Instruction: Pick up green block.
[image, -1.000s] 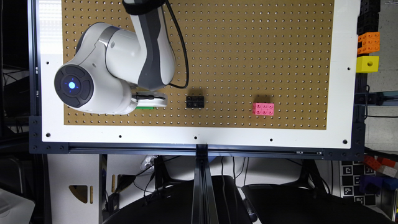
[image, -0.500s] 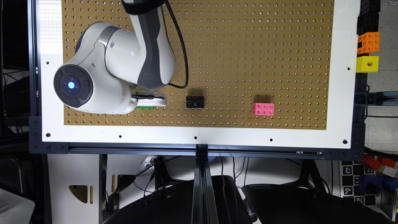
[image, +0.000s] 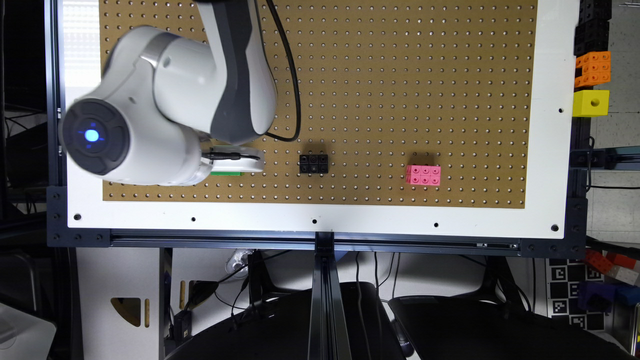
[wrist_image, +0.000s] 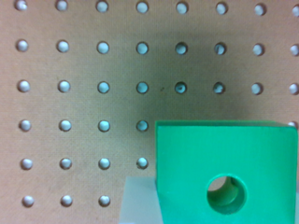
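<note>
The green block (wrist_image: 224, 172) fills a corner of the wrist view, its top face with the round dark hole turned toward the camera. A pale grey part of the gripper (wrist_image: 138, 201) lies right against one side of it. In the exterior view my gripper (image: 229, 165) hangs low over the pegboard (image: 400, 75) near its front edge, toward the exterior view's left. A thin strip of the green block (image: 225, 173) peeks out from under it. The gripper hides the rest of the block.
A black brick (image: 313, 163) lies just to the exterior view's right of the gripper, and a pink studded brick (image: 423, 175) lies farther right. A yellow cube (image: 590, 103) and an orange brick (image: 593, 69) sit off the board's right edge.
</note>
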